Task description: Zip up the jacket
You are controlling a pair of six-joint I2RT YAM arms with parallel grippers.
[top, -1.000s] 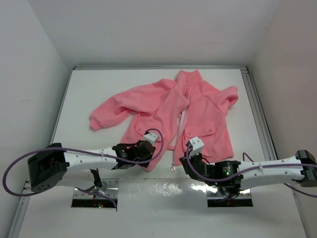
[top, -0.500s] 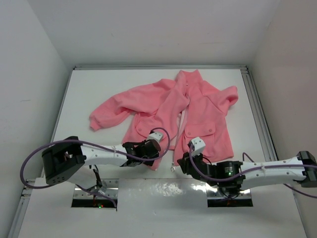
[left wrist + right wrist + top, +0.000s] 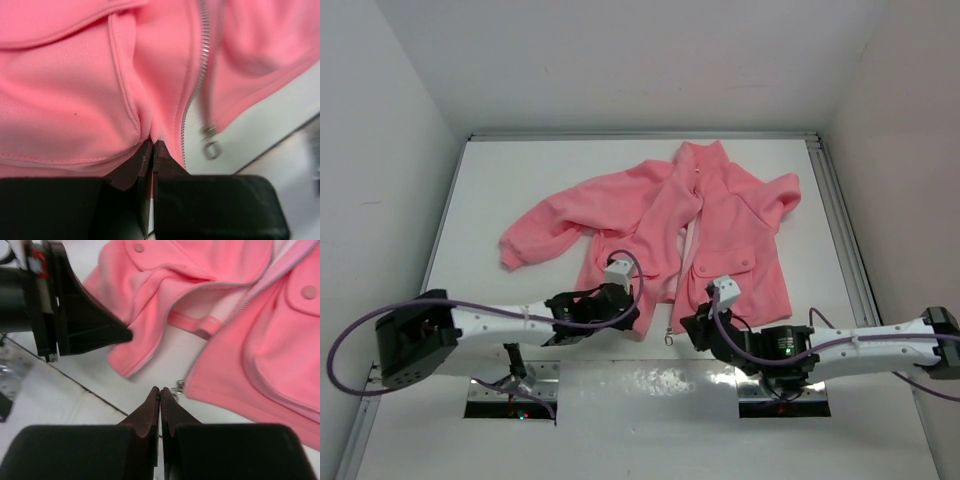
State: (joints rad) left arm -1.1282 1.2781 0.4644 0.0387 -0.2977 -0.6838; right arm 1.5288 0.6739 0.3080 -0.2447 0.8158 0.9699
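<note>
Left wrist view: left tool (image 3: 151, 144) clamps the jacket (image 3: 65, 90) hem; we should open the closed, empty right tool (image 3: 160, 390) around the zipper pull (image 3: 177, 387).

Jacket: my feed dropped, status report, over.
Left gripper shut on the jacket hem. Right gripper shut, empty, near the zipper pull. Zipper open. Nothing blocking.

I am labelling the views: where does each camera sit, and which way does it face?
Top: above and behind, looking down on the jacket; left arm and right arm show.
Left wrist: on the left arm, looking along the shut left fingers, which pinch the jacket.
Right wrist: on the right arm, looking past the shut right fingers to the zipper pull.
Shared: both wrist views show the pull.
</note>
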